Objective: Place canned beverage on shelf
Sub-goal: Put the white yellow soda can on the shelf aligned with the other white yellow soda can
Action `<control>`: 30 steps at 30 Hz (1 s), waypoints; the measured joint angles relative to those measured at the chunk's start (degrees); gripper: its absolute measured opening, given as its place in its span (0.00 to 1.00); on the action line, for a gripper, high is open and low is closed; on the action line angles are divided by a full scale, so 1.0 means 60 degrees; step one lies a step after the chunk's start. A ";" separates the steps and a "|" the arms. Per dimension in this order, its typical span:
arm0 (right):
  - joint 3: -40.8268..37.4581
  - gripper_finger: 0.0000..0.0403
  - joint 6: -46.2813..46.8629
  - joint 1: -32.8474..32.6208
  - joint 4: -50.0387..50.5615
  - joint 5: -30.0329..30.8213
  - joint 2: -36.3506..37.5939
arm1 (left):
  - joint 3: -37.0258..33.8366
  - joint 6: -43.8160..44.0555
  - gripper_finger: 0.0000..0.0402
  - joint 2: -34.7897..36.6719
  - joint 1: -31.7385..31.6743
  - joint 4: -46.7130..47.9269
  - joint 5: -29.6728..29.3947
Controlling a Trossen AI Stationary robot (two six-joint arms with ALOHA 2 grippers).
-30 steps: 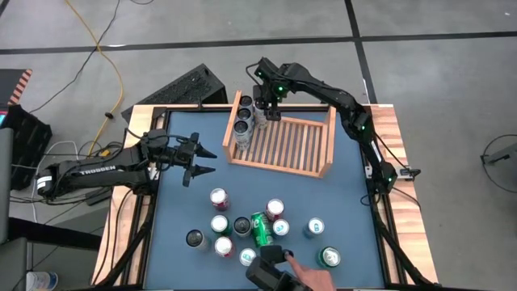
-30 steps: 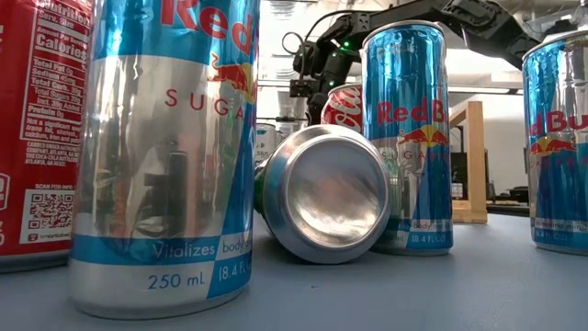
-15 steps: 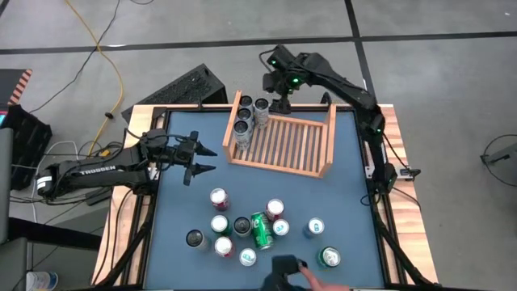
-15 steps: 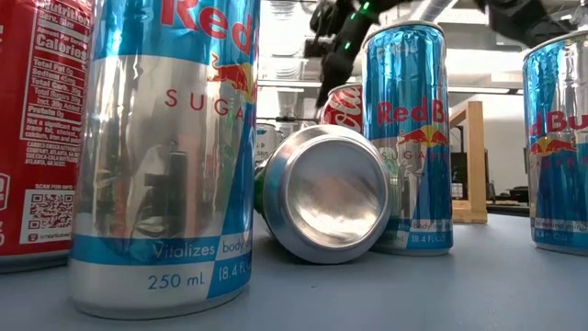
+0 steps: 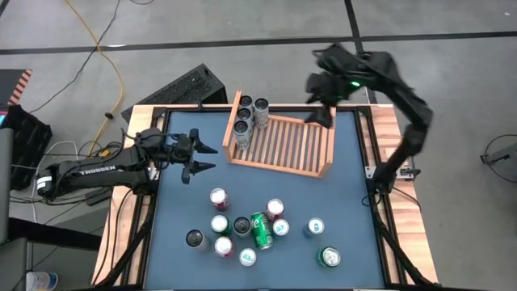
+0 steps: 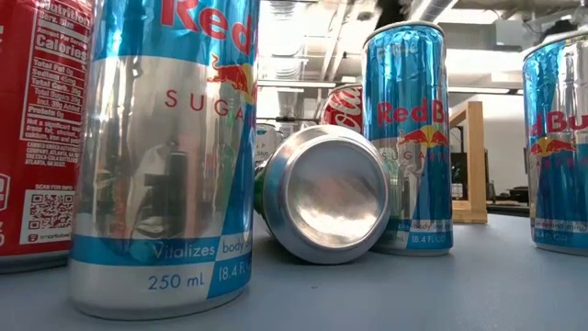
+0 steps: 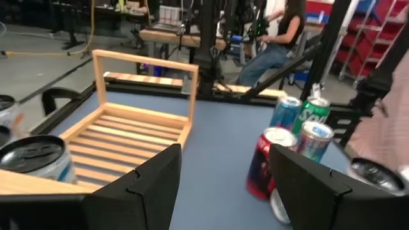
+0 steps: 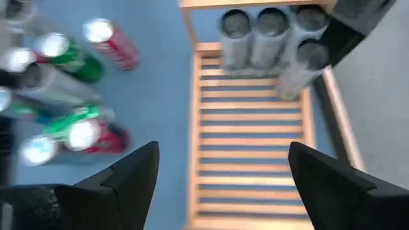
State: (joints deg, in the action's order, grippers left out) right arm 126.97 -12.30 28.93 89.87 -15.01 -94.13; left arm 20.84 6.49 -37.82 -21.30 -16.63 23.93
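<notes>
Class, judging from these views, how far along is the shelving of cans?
Done: four cans stand in one corner of the light wooden slatted shelf. In hand: nothing; the right tool hangs open above the shelf, the left tool waits open. Left: about ten cans on the blue table.

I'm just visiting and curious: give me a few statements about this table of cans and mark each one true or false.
1. Four cans stand in one corner of the shelf. True.
2. The right gripper is holding a can. False: it hangs open and empty above the shelf's far right corner.
3. A green can lies on its side among the upright cans on the blue table. True.
4. The left gripper is inside the shelf. False: it hovers open over the table beside the shelf.
</notes>
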 joint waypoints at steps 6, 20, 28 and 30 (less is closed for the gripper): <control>-0.2951 0.83 0.1677 -0.0704 -0.0647 0.0262 0.2553 | 0.0003 0.0306 0.56 0.0004 0.0007 -0.0121 0.0592; -1.0595 0.83 0.4539 -0.3104 -0.8338 0.0302 0.6456 | 0.0004 0.0798 0.56 0.0002 0.0080 -0.1264 0.0964; -1.1019 0.83 0.4808 -0.4387 -1.1474 0.0245 0.5154 | 0.0007 0.1385 0.56 0.0001 0.0080 -0.1625 0.1097; -1.0787 0.83 0.4643 -0.4697 -1.1655 0.0227 0.4693 | 0.0007 0.1471 0.56 0.0003 0.0103 -0.1765 0.1258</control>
State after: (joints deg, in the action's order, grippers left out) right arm 62.25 15.56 0.74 19.94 -13.65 -65.97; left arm 20.88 15.31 -37.81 -20.68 -27.21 31.48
